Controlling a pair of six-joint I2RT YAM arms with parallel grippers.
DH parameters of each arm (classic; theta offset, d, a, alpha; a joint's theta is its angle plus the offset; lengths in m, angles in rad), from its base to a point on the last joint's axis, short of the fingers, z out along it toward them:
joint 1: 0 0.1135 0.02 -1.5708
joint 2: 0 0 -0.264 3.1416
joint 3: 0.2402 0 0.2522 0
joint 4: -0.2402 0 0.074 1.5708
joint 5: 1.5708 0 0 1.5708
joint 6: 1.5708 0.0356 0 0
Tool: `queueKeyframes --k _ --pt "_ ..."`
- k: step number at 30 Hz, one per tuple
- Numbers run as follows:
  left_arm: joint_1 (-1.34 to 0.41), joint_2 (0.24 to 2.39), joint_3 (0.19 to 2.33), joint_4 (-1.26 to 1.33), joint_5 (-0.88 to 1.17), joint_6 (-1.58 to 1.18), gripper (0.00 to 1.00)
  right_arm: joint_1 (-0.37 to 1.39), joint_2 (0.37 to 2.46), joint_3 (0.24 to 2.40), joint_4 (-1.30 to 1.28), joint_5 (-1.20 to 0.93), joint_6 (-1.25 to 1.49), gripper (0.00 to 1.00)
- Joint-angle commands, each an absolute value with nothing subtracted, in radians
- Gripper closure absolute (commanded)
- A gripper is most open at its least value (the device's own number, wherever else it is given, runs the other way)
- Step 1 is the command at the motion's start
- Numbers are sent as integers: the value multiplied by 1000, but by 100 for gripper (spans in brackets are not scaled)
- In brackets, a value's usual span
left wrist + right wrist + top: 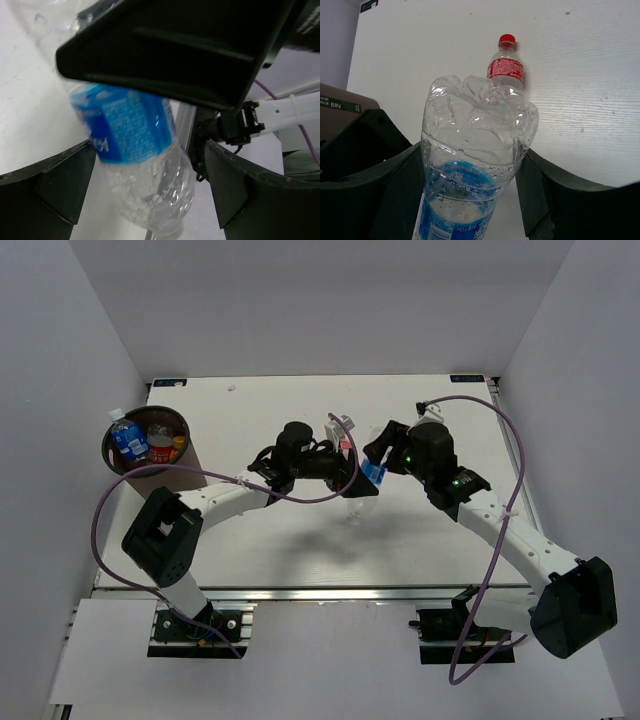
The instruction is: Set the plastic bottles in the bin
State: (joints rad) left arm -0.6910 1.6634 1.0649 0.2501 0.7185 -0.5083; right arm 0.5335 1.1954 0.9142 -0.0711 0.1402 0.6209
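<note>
A clear plastic bottle with a blue label [372, 472] hangs above the middle of the table. My right gripper [380, 455] is shut on it, both fingers pressed against its sides [470, 170], base pointing away. My left gripper [350, 475] stands open around the same bottle [135, 150], with a gap at its right finger [225, 180]. Behind them a red-labelled, red-capped bottle [343, 432] lies on its side on the table [506, 65]. The dark brown bin [190, 455] sits at the far left and holds a blue-labelled bottle [130, 438], a red-labelled one [160, 448] and a short orange one [179, 443].
The two arms meet nose to nose over the white table [300, 540]. Purple cables [515, 460] loop off each arm. Grey walls close in the left, right and back sides. The bin's brown wall [335, 117] shows at the left of the right wrist view.
</note>
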Motion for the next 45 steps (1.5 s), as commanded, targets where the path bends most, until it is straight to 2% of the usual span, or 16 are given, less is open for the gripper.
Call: queueKeyframes --k 1,4,7,8,10,11,13,15,19,24,26,28,32,36,40,45 --pt "-690 1667 1111 328 799 -537 2 541 1177 931 -11 89 626 73" --pt "-690 1677 1112 348 789 -558 2 545 1178 923 32 52 638 73" --pt "-690 1692 1132 307 759 -549 35 548 1175 919 31 58 640 71" --pt "-690 1692 1143 295 737 -542 62 548 1174 925 22 67 637 64" --pt "-690 1683 1150 250 715 -516 77 548 1161 936 6 81 624 54" --pt "-690 1675 1150 244 703 -502 79 548 1157 936 2 89 608 35" --pt "-690 1638 1147 207 654 -477 80 548 1135 942 2 133 604 17" --pt "-683 1590 1157 128 558 -450 83 545 1106 949 -50 195 606 11" --pt "-615 1490 1152 17 365 -429 91 523 1059 1006 -146 420 575 11" --pt "-404 1315 1131 -69 183 -402 91 436 1009 986 -187 448 537 11" --pt "-374 1194 1115 -49 -91 -313 90 426 1000 954 -163 420 528 11" --pt "-353 1113 1086 38 -281 -189 80 423 1000 937 -126 390 512 11" --pt "-273 1080 1071 116 -484 -11 79 419 1043 945 -126 367 491 11" --pt "-132 1104 1020 245 -483 93 77 414 1069 968 -144 361 480 11" --pt "42 1167 999 316 -463 80 77 413 1068 971 -149 365 465 11" --pt "67 1249 993 328 -584 93 77 410 1068 951 -141 394 457 11"
